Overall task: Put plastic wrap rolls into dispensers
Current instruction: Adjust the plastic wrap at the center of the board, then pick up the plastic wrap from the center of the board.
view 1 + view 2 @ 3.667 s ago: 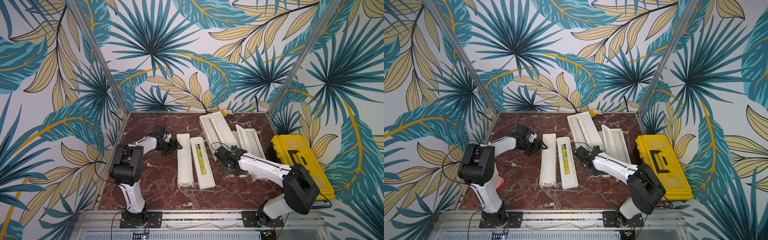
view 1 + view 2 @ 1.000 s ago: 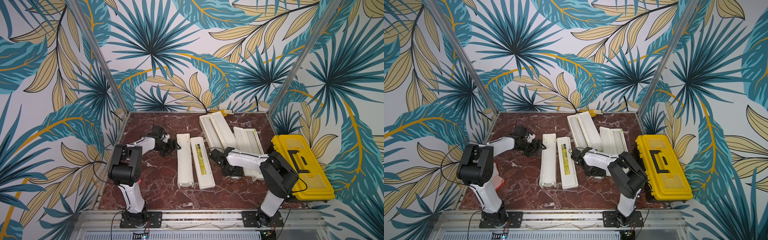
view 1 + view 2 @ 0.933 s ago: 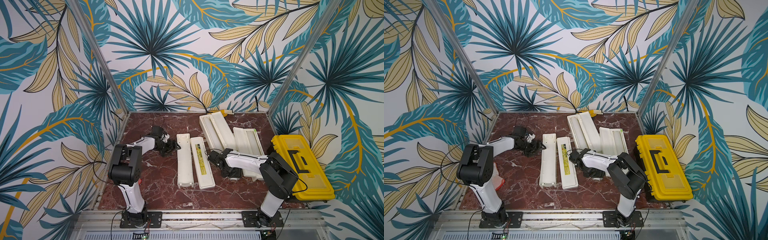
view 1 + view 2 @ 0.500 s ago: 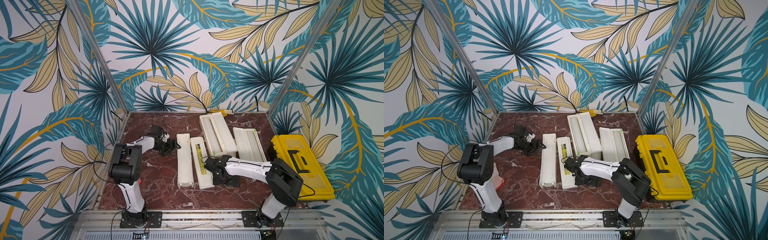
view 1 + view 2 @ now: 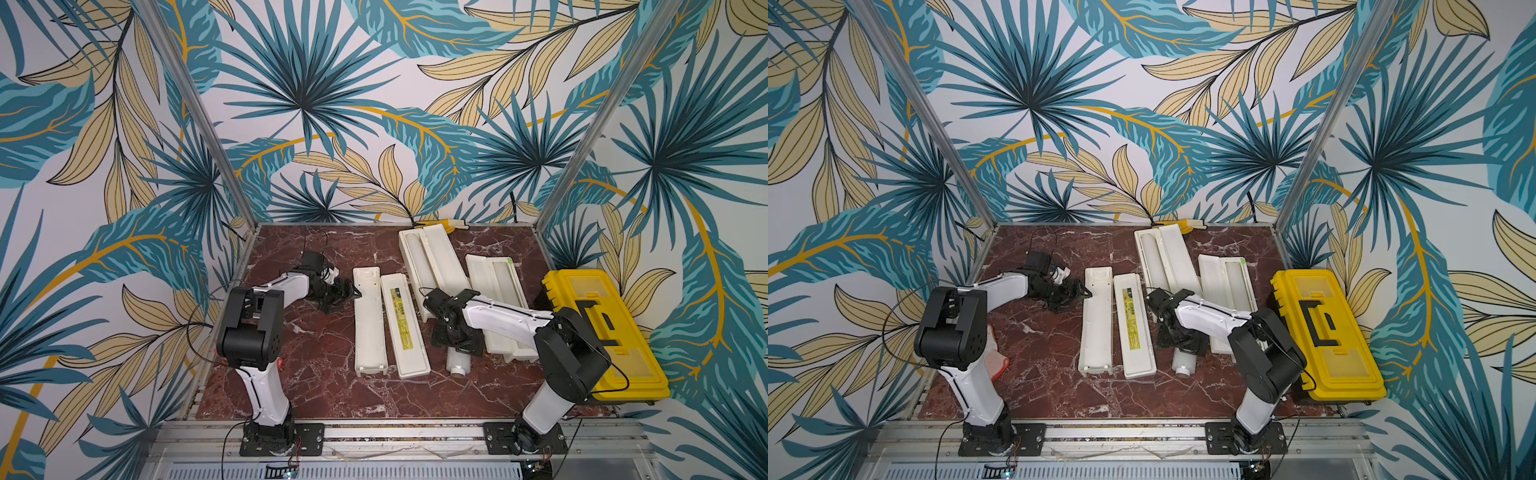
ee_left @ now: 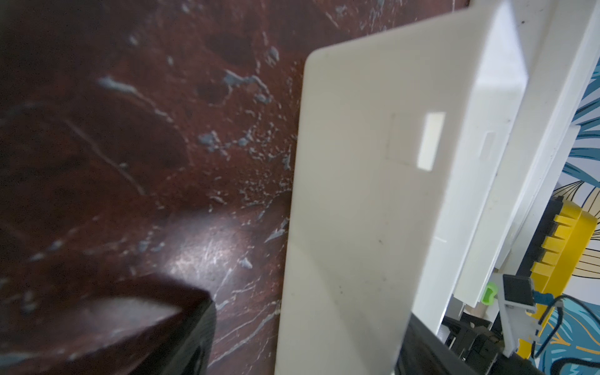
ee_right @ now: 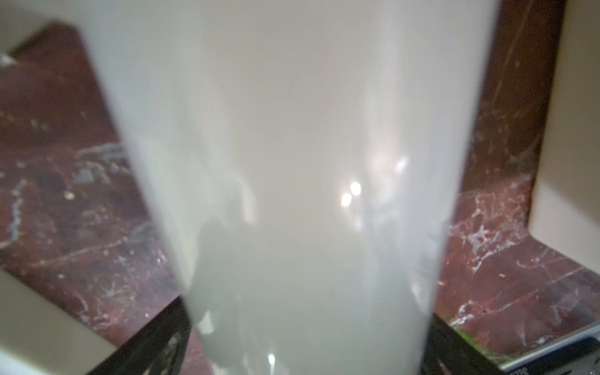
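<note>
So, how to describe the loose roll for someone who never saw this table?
Find the yellow toolbox on the right. Left of it, past one open cream box, the right end effector sits over a milky roll. It is the only roll outside a box, its small white cap pointing to the front.

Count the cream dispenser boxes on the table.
3. The labelled dispenser lies open centrally; the back dispenser sits near the rear wall; the right dispenser lies beside the yellow toolbox. None seems hidden.
</note>
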